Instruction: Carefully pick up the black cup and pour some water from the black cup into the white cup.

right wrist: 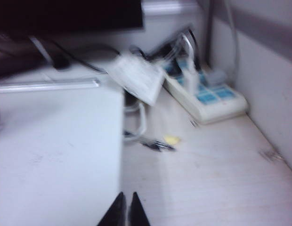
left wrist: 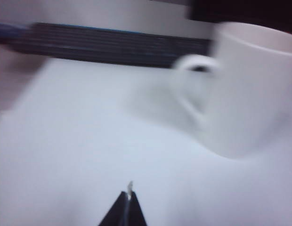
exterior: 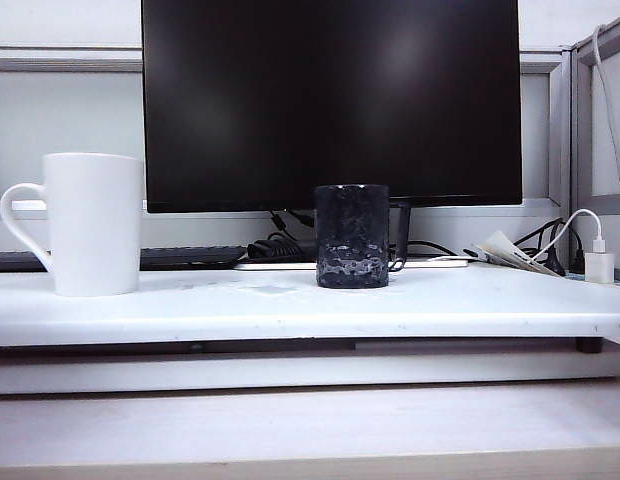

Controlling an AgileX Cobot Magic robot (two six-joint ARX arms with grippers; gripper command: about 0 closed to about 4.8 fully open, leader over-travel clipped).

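Left wrist view, left gripper [left wrist: 127, 207]: you see its dark fingertips pressed together, holding nothing, above the bare white platform [left wrist: 89, 155].
Left wrist view, white cup [left wrist: 249, 94]: it stands upright on the platform ahead of the tips, well apart from them, its loop handle turned toward the open surface; the picture is blurred.
Left wrist view, keyboard [left wrist: 117, 44]: a dark strip behind the cup at the platform's far edge.
Right wrist view, right gripper [right wrist: 126, 211]: you see the two tips nearly touching, only a thin slit between them, nothing clamped, hanging over the platform's edge beside the wooden desk [right wrist: 207, 169].
Right wrist view, power strip [right wrist: 207, 94]: it lies on the desk near the wall, blurred.
Exterior view, black cup [exterior: 351, 236]: upright near the platform's middle, in front of the monitor [exterior: 330, 100].
Exterior view, white cup: at the left, well apart from the black cup; you see no gripper here.
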